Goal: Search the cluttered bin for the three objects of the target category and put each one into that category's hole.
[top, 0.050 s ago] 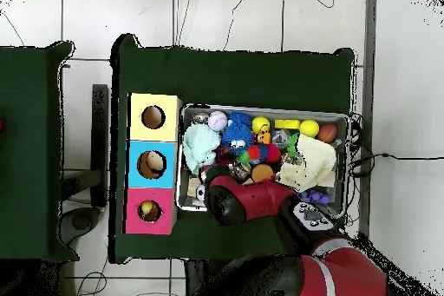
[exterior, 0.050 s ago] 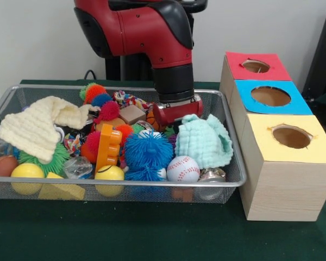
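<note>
Wire bin [exterior, 0.050 s ago: 231, 163] packed w/ toys; baseball [exterior, 0.050 s ago: 183, 168] at near rim. Gripper [exterior, 0.050 s ago: 176, 115] sunk in clutter toward bin's end by the boxes, grasp state can't tell. Blue hole [top, 0.050 s ago: 153, 164] and red hole [top, 0.050 s ago: 149, 211] seem to hold sth; progress unclear.

Lab: cabled floor [top, 0.050 s ago: 260, 10], robot table [top, 0.050 s ago: 243, 75]

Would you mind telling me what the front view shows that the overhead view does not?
Only the front view shows the bin's mesh wall, the boxes' wooden sides and the arm reaching down into the clutter. Only the overhead view shows things lying inside the blue hole and red hole, plus the floor around the table. Both share the baseball, blue spiky ball, mint cloth and cream cloth.
</note>
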Controlling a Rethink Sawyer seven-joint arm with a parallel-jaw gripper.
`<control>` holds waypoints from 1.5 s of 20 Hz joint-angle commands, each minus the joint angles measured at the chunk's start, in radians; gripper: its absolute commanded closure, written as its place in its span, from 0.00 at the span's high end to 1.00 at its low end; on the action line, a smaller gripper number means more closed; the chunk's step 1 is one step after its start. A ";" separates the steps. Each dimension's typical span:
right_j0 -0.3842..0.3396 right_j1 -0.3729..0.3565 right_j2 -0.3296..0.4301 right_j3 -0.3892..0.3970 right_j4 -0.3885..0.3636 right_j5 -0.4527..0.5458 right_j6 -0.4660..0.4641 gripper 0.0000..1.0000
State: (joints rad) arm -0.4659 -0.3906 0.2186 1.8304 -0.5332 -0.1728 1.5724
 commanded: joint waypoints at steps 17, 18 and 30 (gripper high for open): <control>-0.126 -0.069 0.054 -0.113 0.057 0.715 -0.126 1.00; -0.129 -0.087 0.057 -0.120 0.057 0.751 -0.140 1.00; -0.207 -0.149 0.145 -0.152 0.014 0.898 -0.209 1.00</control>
State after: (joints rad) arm -0.6040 -0.5460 0.3017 1.7592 -0.4629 0.5995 1.5724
